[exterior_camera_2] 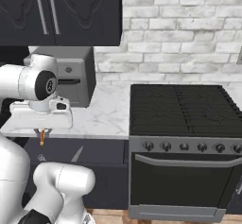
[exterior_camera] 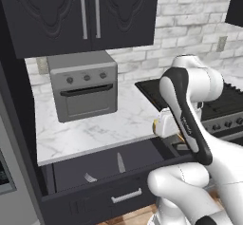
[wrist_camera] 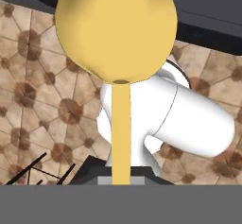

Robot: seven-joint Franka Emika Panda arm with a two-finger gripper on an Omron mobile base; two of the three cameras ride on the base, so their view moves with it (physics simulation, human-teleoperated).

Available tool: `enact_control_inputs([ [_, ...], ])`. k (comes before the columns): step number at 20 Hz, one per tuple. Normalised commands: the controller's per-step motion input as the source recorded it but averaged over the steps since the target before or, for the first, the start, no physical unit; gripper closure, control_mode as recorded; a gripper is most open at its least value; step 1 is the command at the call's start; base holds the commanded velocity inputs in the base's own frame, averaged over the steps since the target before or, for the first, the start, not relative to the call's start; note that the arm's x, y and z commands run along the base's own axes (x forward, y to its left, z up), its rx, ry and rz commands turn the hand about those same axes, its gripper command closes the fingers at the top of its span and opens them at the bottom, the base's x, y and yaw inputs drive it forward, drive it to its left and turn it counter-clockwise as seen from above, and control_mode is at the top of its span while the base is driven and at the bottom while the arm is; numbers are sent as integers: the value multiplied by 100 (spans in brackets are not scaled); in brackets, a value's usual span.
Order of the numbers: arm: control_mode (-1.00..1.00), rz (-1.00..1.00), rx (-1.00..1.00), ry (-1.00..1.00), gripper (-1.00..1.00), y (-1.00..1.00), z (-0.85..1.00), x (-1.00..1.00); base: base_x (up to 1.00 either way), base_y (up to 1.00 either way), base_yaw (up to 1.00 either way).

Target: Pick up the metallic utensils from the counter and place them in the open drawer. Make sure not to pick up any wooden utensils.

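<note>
Open drawer (exterior_camera: pixel 71 172) holds fork (exterior_camera: pixel 90 177), knife (exterior_camera: pixel 120 162) — fingers clamp yellow spoon (wrist_camera: pixel 116 34).

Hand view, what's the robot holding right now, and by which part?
A yellow round-headed spoon, gripped at the handle end, with the head pointing away from the shut jaws.

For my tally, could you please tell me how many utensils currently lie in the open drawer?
2: a fork near the drawer's front left, and a knife right of it. The arm may hide more.

Domestic kitchen: marble surface (exterior_camera: pixel 109 126), dark cabinets (exterior_camera: pixel 80 13), toaster oven (exterior_camera: pixel 85 86), gas range (exterior_camera_2: pixel 182 145), brick backsplash (exterior_camera_2: pixel 179 34), tiled floor (wrist_camera: pixel 33 100).
</note>
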Motion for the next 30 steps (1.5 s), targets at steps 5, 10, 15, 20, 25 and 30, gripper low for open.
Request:
enact_control_inputs([
  [5,-100,0,0,28,100,-17,-15,-26,0,0,0],
  [10,-100,0,0,12,100,-10,-57,-3,0,0,0],
  [15,-100,0,0,0,100,-17,-66,-5,0,0,0],
  [20,-100,0,0,0,100,-29,-19,-4,0,0,0],
  [25,-100,0,0,0,100,-20,26,0,0,0,0],
  [30,-100,0,-1,4,100,-9,5,47,0,0,0],
])
